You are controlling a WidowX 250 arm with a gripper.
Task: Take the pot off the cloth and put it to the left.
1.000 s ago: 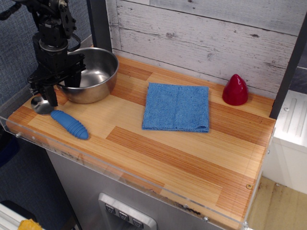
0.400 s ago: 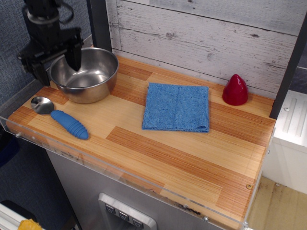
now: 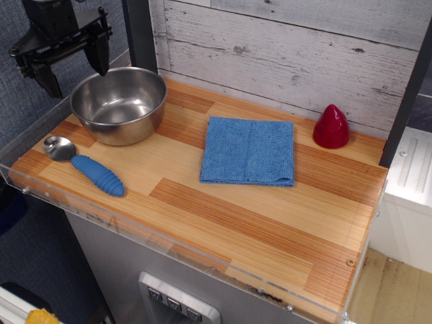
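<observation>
The shiny steel pot stands upright on the wooden tabletop at the far left, empty. The blue square cloth lies flat near the middle of the table, well to the right of the pot, with nothing on it. My gripper hangs above the pot's left rim at the top left. It is open and empty, its two black fingers spread wide and clear of the pot.
A metal spoon with a ribbed blue handle lies in front of the pot near the table's left front edge. A red cone-shaped object stands at the back right. A plank wall runs behind the table.
My gripper has let go of the pot's left rim and risen straight up, clear of it. The pot has stayed in place at the left.
</observation>
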